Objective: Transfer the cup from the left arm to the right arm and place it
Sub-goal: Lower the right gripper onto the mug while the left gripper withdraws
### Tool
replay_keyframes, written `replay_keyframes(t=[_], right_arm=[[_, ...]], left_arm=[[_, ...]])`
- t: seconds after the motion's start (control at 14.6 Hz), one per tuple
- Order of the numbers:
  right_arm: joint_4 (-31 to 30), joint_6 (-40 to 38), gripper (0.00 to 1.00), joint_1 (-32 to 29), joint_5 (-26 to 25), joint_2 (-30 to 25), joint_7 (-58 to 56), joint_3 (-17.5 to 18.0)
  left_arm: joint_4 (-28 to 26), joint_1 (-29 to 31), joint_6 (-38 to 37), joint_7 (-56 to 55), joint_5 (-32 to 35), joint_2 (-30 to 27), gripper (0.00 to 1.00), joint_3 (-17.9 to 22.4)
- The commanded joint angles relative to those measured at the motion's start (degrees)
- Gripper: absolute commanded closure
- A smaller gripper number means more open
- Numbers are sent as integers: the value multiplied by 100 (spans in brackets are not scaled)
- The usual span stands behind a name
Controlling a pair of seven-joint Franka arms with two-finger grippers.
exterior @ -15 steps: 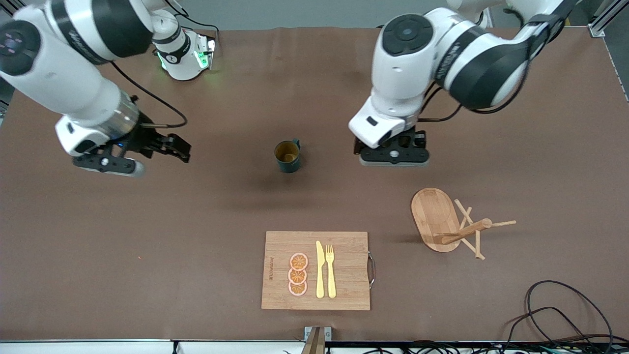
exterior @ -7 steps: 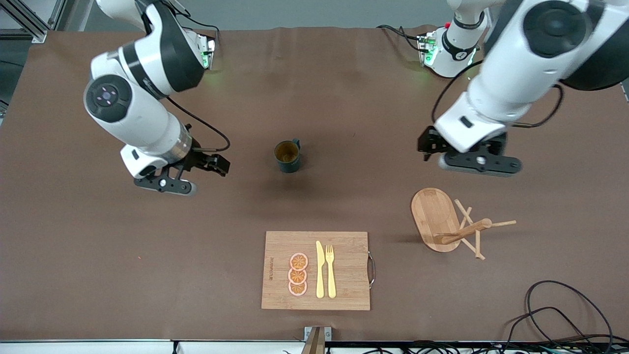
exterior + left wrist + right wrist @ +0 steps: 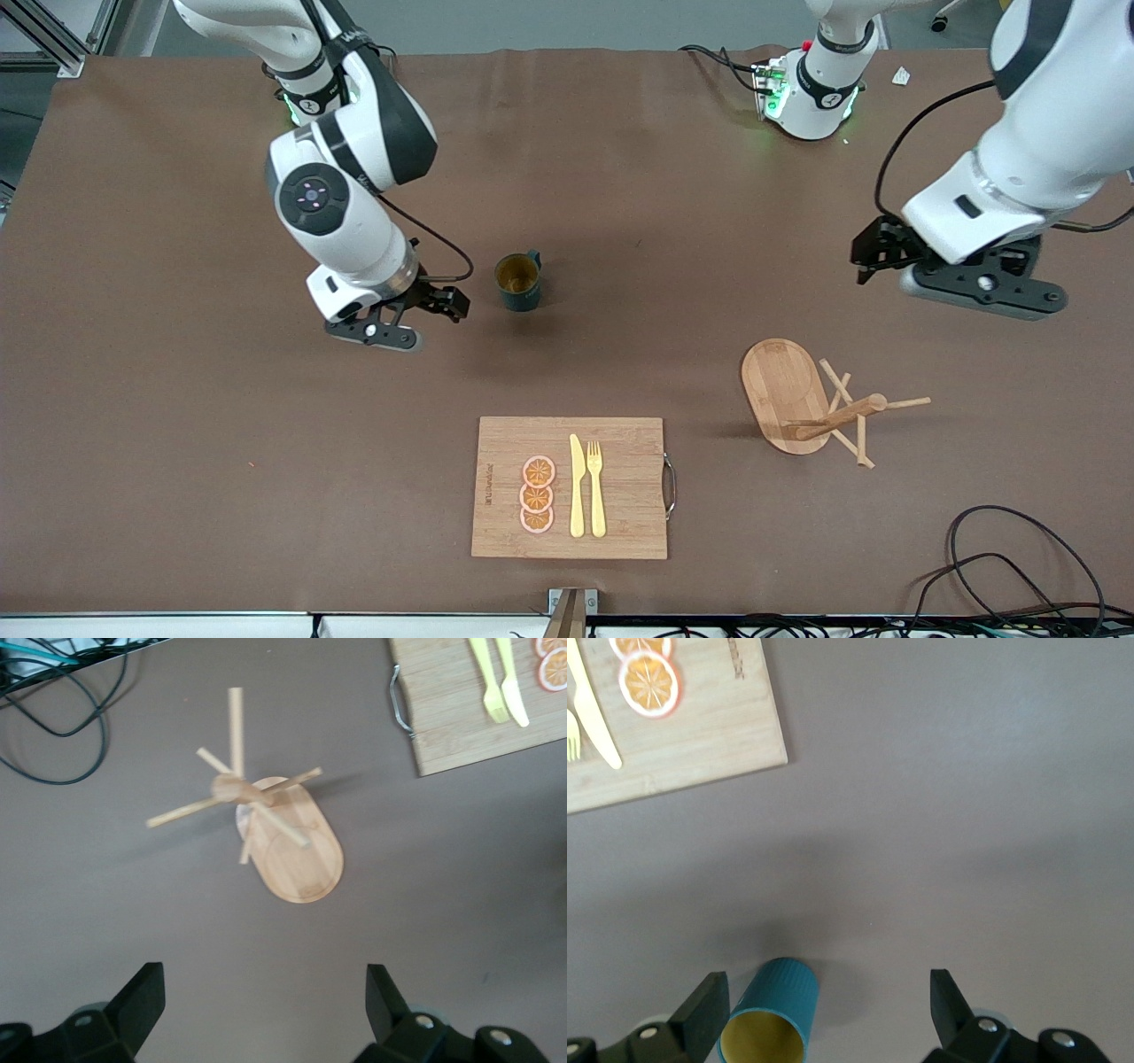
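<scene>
The cup (image 3: 518, 282), a dark teal mug with an ochre inside, stands upright mid-table with nothing holding it. My right gripper (image 3: 443, 303) hangs open just beside it, toward the right arm's end, fingers pointing down. In the right wrist view the cup (image 3: 775, 1017) shows in the gap of the right gripper (image 3: 826, 997), close to one finger (image 3: 707, 999) and untouched. My left gripper (image 3: 873, 252) is open and empty, well off toward the left arm's end, above the table near the wooden stand. The left gripper (image 3: 263, 992) shows only bare table between its fingers.
A wooden cutting board (image 3: 620, 523) with orange slices (image 3: 537, 494), a yellow knife and a fork lies near the front edge. A wooden peg stand on an oval base (image 3: 784, 385) sits toward the left arm's end. Black cables (image 3: 1010, 567) coil at the near corner.
The right arm has swung in from its end of the table to just beside the cup. The left arm has drawn away from the cup toward its own end. The cup has not moved.
</scene>
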Motion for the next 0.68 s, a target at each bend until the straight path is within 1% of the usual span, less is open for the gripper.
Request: replay_keyframes(t=[0.0,0.21,0.34,0.41,0.48,0.62], right_arm=[[-579,495,0,260,20,-199,351,-58],[-922,996,0,392,29,-190,431,-58],[-1107,1216,0,480,20,-190,571,-58],[-1247,1356,0,567,20,-208,589,-58],[-1431,1523,0,603,20,-243,590,-58],[-1617,1595,0,656,29,-339,616,-49]], left_arm=[[-234,-803,12,536,-301,-371,0,1199],[-234,-1208,-14,801,-434,-599,0,2017],[-234,-1770,-76,802,-513,-688,0,2685],[-234,-1938,-111,802,-522,-723,0,2854],[-234,-1948,-111,793,-531,-723,0,2847],[-208,-1931,-111,723,-627,-697,0,2680]])
